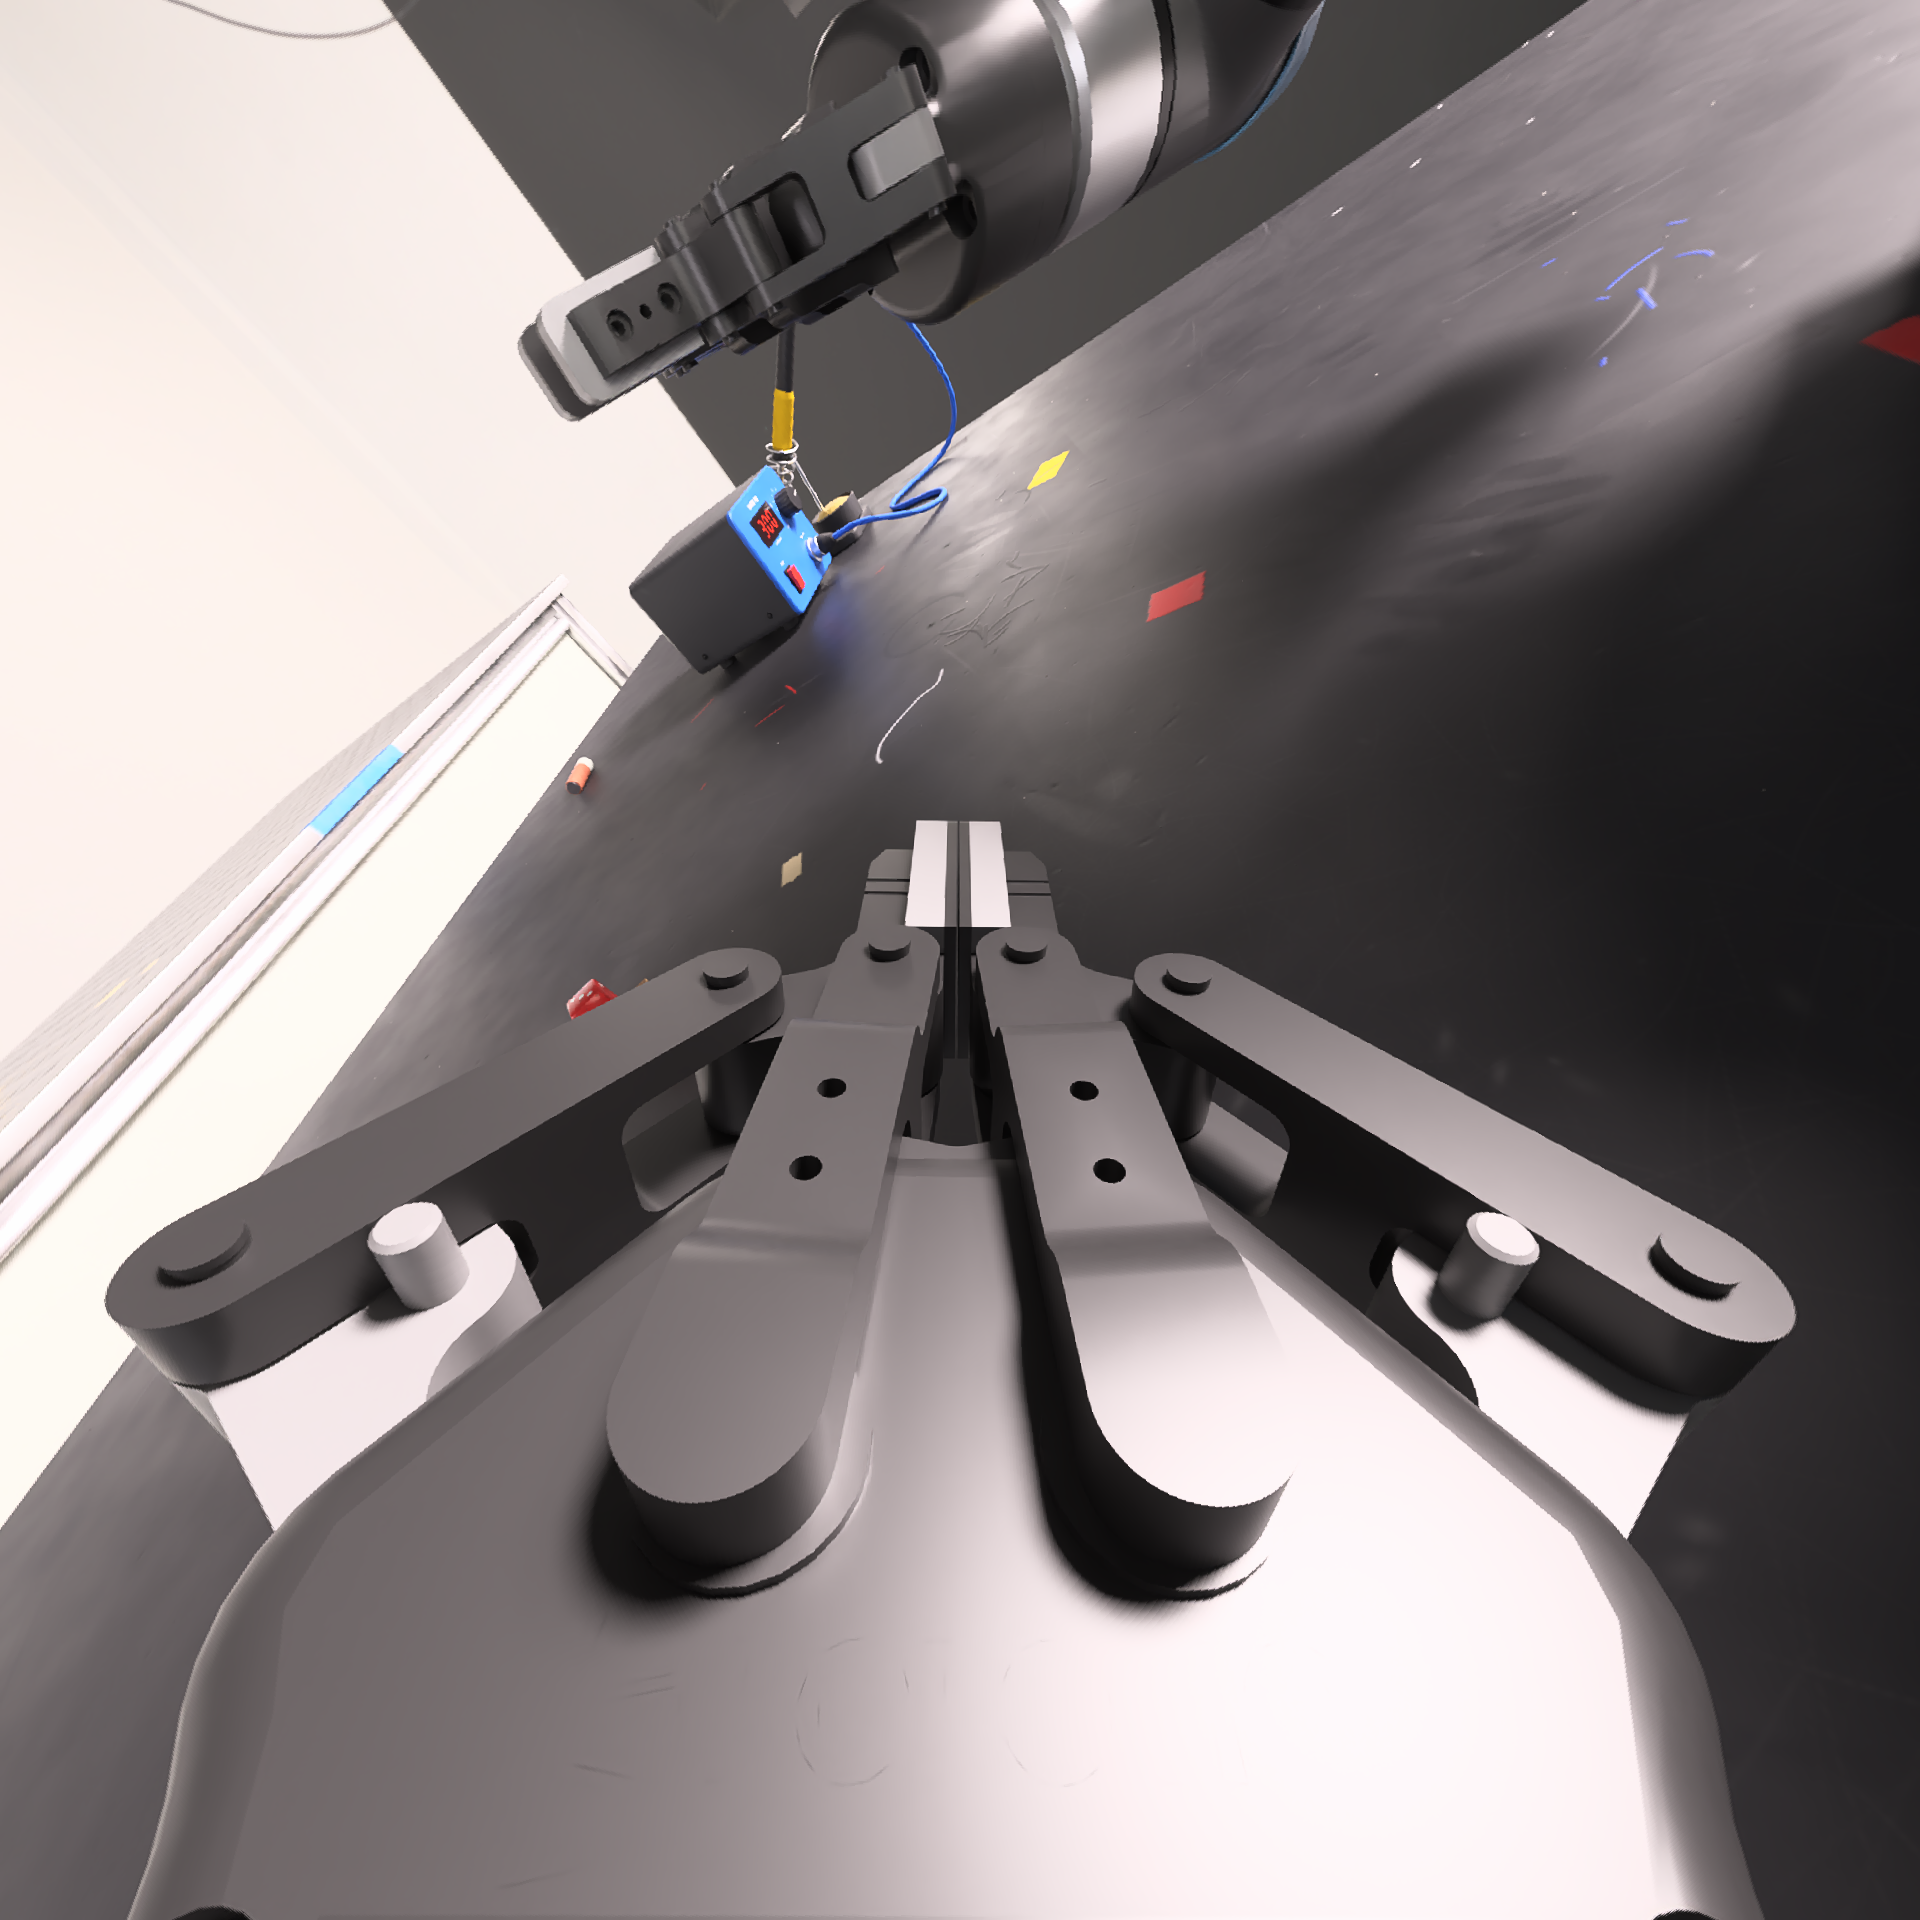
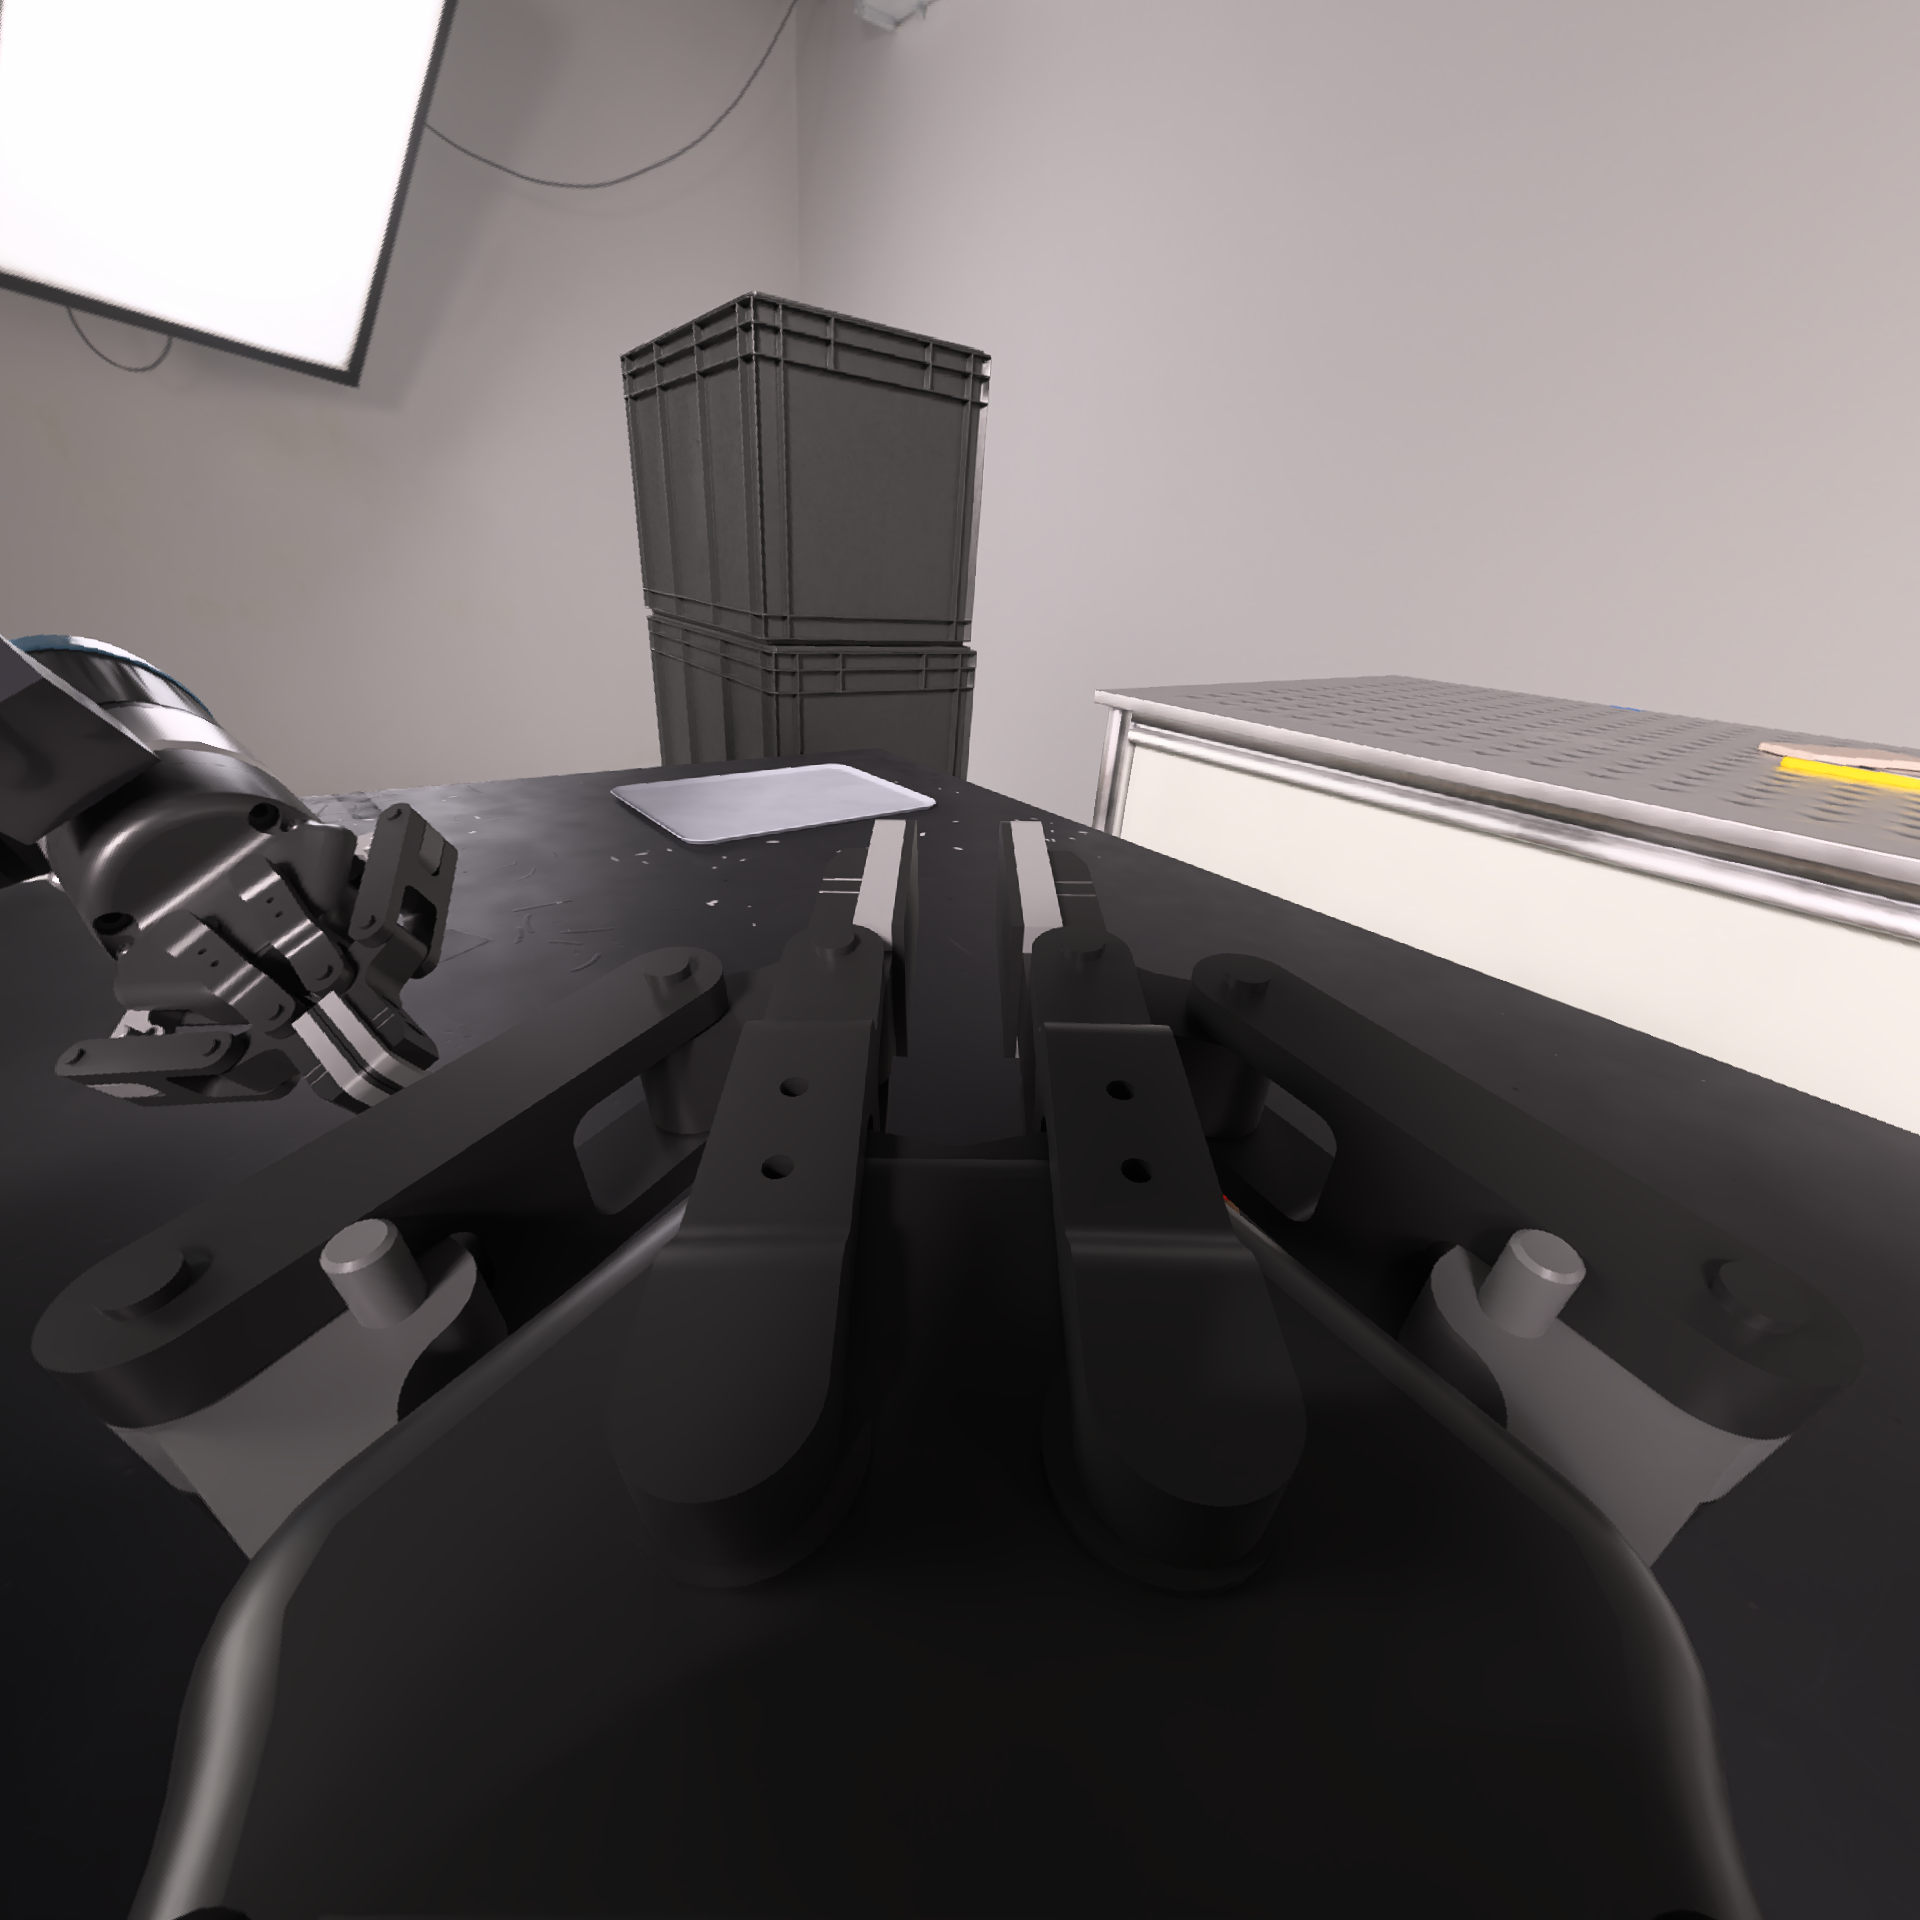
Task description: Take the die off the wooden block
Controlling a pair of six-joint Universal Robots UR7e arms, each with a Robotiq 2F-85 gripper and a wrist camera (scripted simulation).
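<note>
two views, taken in turn. through the left wrist we see our left tool (image 1: 956, 873) clenched on nothing, pads nearly touching, low over the dark scuffed bench (image 1: 1351, 727). a small red die (image 1: 588, 1000) peeks out just left of the tool's linkage, near the bench edge; the wooden block we cannot make out. farther off stand a blue-faced soldering station (image 1: 743, 571) and our right tool (image 1: 582, 343). through the right wrist, that right tool (image 2: 956, 883) is released, a gap between its pads, empty; neither die nor block shows. beyond lie a grey tray (image 2: 774, 800), stacked crates (image 2: 810, 520) and a side table (image 2: 1507, 748). we judge the left arm nearer.
</note>
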